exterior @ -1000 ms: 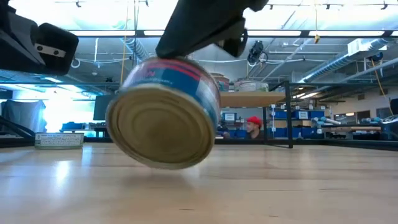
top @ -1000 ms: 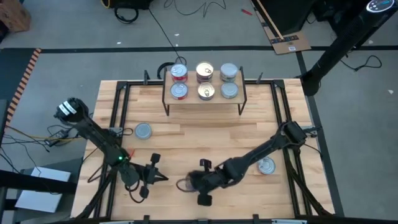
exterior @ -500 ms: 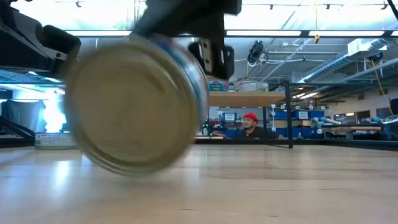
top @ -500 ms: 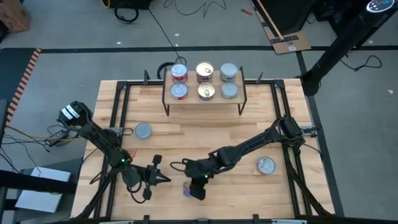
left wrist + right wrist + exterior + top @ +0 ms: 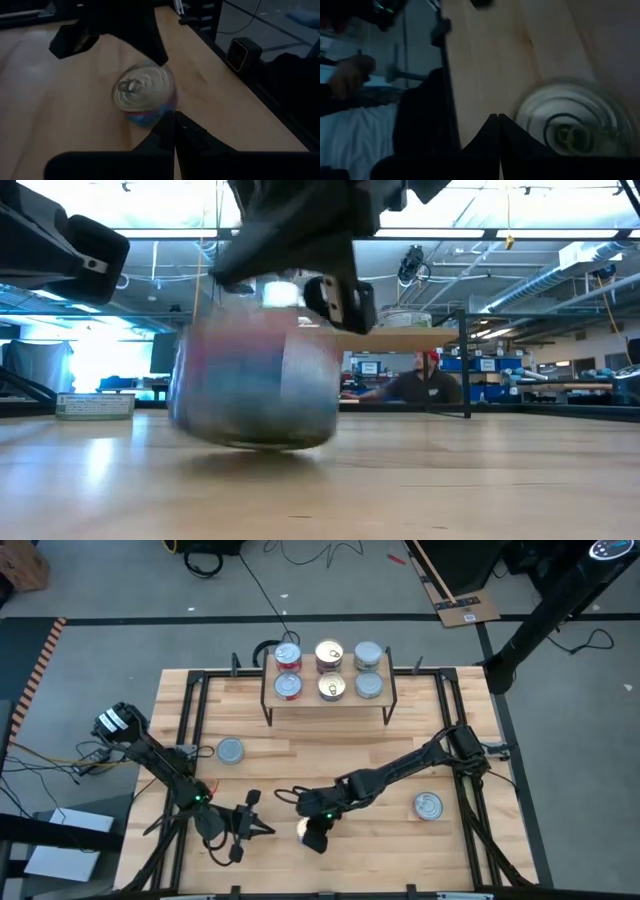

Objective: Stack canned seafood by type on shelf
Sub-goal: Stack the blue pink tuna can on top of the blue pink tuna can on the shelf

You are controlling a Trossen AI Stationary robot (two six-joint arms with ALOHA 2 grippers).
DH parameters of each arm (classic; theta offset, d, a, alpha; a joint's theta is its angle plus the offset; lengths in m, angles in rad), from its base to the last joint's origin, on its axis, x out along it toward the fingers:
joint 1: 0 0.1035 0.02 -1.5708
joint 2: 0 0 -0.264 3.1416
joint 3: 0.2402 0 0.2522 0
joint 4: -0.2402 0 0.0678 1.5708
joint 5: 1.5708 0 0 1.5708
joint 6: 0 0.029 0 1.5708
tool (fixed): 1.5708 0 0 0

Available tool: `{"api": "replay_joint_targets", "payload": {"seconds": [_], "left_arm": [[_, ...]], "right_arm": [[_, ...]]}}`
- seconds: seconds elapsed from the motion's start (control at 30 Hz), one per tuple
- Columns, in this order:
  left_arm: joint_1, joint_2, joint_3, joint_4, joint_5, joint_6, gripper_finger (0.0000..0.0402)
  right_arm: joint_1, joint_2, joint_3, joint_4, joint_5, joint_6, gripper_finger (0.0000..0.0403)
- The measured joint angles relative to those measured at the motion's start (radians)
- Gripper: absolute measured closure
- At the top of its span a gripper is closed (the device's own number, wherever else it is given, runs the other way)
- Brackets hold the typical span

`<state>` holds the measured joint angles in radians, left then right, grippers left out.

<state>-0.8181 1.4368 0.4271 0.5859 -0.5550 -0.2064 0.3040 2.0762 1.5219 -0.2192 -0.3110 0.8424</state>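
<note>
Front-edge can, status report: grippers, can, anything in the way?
Right gripper shut, against the can, not gripping it. Left gripper shut, idle beside it. Can blurred, near the table's front edge. Six cans on the shelf; two loose cans off the path.

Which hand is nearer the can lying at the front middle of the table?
The right hand, shut, is right at the can, apparently touching it. The left hand, also shut, sits a short gap away on the can's left.

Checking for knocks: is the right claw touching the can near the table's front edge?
Cannot tell. The right claw, shut, sits right over the can in high and low views; blur hides any contact or gap.
</note>
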Motion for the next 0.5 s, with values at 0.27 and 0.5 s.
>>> {"api": "replay_joint_targets", "payload": {"seconds": [0.27,0.5], "left_arm": [[0.0,0.0,0.0,0.0,0.007,-0.011,0.0394],[0.0,0.043,0.001,-0.001,0.002,0.016,0.0394]], "right_arm": [[0.0,-0.001,0.001,0.003,-0.013,-0.047,0.0398],[0.062,-0.007,0.001,-0.07,0.094,-0.249,0.0357]]}}
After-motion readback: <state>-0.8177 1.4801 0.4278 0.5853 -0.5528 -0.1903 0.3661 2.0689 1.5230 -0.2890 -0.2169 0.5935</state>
